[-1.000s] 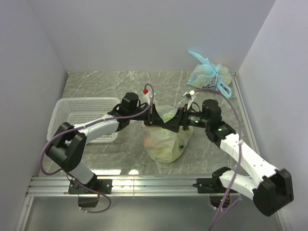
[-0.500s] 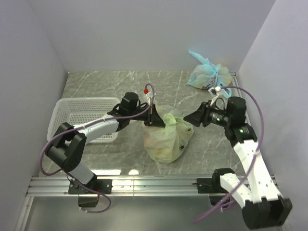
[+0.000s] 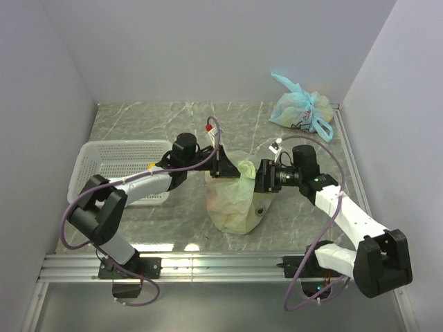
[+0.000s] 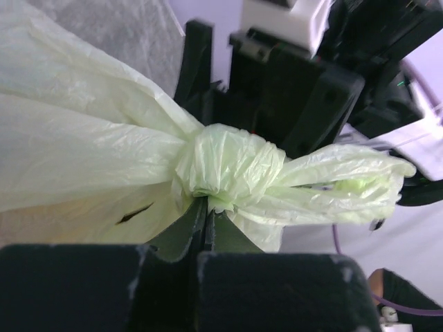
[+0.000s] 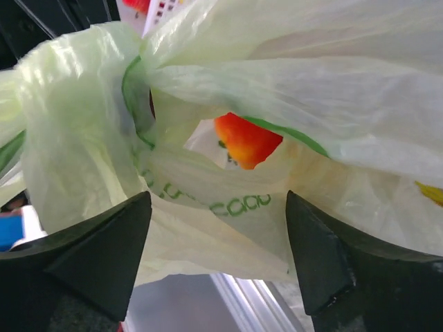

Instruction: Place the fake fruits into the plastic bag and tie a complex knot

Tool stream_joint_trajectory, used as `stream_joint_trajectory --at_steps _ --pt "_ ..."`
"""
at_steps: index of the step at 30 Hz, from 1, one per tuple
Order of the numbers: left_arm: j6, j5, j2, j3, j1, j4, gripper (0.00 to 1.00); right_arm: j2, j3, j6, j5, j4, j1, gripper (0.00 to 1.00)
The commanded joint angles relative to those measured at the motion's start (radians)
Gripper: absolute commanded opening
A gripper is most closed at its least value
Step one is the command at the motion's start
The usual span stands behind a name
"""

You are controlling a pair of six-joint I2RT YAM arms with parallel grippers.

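The pale yellow-green plastic bag [image 3: 235, 202] sits mid-table, bulging. Its handle ends are tied into a knot [image 4: 228, 166] with loops sticking out to the right [image 4: 346, 183]. My left gripper [image 4: 206, 209] is shut, pinching bag plastic just under the knot; from above it sits at the bag's top left [image 3: 220, 166]. My right gripper [image 3: 261, 177] is open at the bag's top right, its fingers [image 5: 104, 252] spread wide on either side of loose printed plastic without clamping it. An orange-red fake fruit [image 5: 246, 142] shows through a gap in the bag [image 5: 208, 228].
A white mesh basket [image 3: 118, 166] stands at the left. A tied light blue bag [image 3: 302, 108] lies in the back right corner. Walls close in the marble table on three sides, and an aluminium rail [image 3: 221, 263] runs along the front.
My right gripper drew back to the right half a second ago, then came back to the bag's top with its jaws wide. The left gripper kept its pinch and barely moved.
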Motion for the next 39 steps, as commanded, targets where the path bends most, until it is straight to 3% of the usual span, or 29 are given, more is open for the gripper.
stream_joint_trajectory --at_steps 1,4,9,18,24,27,30,33,36,37,39 --pt "-0.139 -0.001 0.035 -0.014 -0.009 0.234 0.00 0.017 -0.015 0.069 -0.031 0.143 0.047 0.86" --pt "-0.257 0.018 0.078 -0.040 -0.026 0.450 0.00 0.063 -0.012 0.114 -0.046 0.210 0.064 0.88" --pt "-0.279 0.005 0.129 -0.038 -0.071 0.479 0.00 0.112 0.042 0.099 -0.084 0.284 0.081 0.88" --pt "-0.201 0.015 0.119 -0.032 -0.068 0.382 0.00 -0.048 0.106 -0.182 -0.078 -0.146 0.013 0.90" --pt "-0.160 0.030 0.104 -0.021 -0.068 0.316 0.00 -0.136 0.142 -0.282 -0.126 -0.289 -0.090 0.87" --pt "-0.146 0.036 0.101 -0.018 -0.068 0.310 0.00 -0.165 0.113 -0.229 -0.127 -0.216 -0.118 0.74" --pt "-0.146 0.038 0.098 -0.020 -0.066 0.311 0.00 -0.148 0.076 -0.156 -0.083 -0.112 -0.141 0.43" --pt "-0.131 0.035 0.090 -0.018 -0.068 0.291 0.00 -0.106 0.048 -0.121 -0.037 -0.034 -0.144 0.28" --pt "-0.123 0.039 0.095 -0.015 -0.066 0.282 0.00 -0.058 0.049 -0.109 -0.014 0.010 -0.100 0.30" --pt "-0.121 0.038 0.099 -0.012 -0.068 0.284 0.00 -0.047 0.056 -0.118 -0.002 0.008 -0.078 0.41" --pt "-0.126 0.036 0.106 -0.009 -0.068 0.287 0.00 -0.027 0.051 -0.095 -0.001 0.042 -0.037 0.52"
